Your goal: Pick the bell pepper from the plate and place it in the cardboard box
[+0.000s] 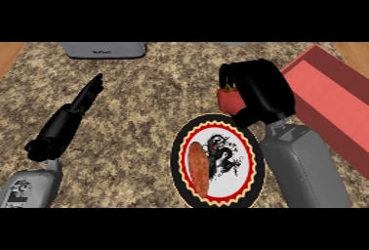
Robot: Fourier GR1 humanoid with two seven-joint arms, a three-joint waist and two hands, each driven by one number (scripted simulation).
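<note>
My right hand (pixel 261 90) is curled round a red bell pepper (pixel 230 100), which shows at the hand's left side, above and just beyond the top rim of the plate (pixel 249 161). The plate is round, with a black and red rim and a dragon drawing. An orange-brown elongated food item (pixel 199 168) lies on its left half. The red-sided box (pixel 337 105) stands at the right, its near wall just right of my right hand. My left hand (pixel 85 100) rests at the left with straight fingers pointing away, holding nothing.
A grey appliance (pixel 104 50) sits at the counter's far edge, upper left. Wooden strips (pixel 10 56) border the speckled counter at both upper corners.
</note>
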